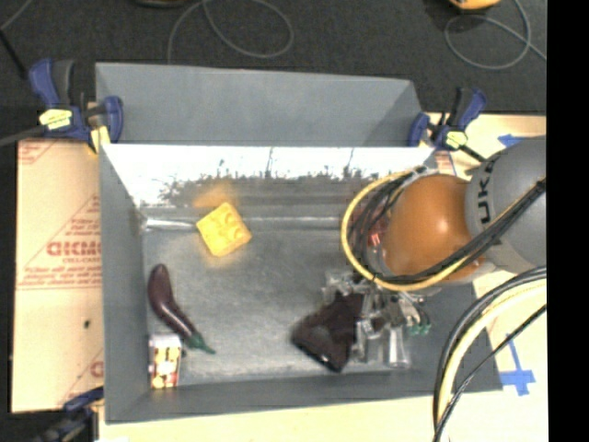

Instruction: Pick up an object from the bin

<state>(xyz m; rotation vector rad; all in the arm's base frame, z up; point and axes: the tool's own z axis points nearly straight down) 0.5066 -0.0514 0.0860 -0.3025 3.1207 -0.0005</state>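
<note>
A dark, crumpled purple-black thing lies at the near right of the bin, against the left side of the gripper. I cannot tell whether the gripper is open or closed. Well apart to the left lie a purple aubergine, a small box and, farther back, a yellow block.

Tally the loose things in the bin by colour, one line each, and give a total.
Yellow: 1, the block near the back wall
Purple: 1, the eggplant at the left
Dark, near black: 1, the crumpled lump next to the gripper
White with red and yellow: 1, the small box in the front left corner
Total: 4
</note>
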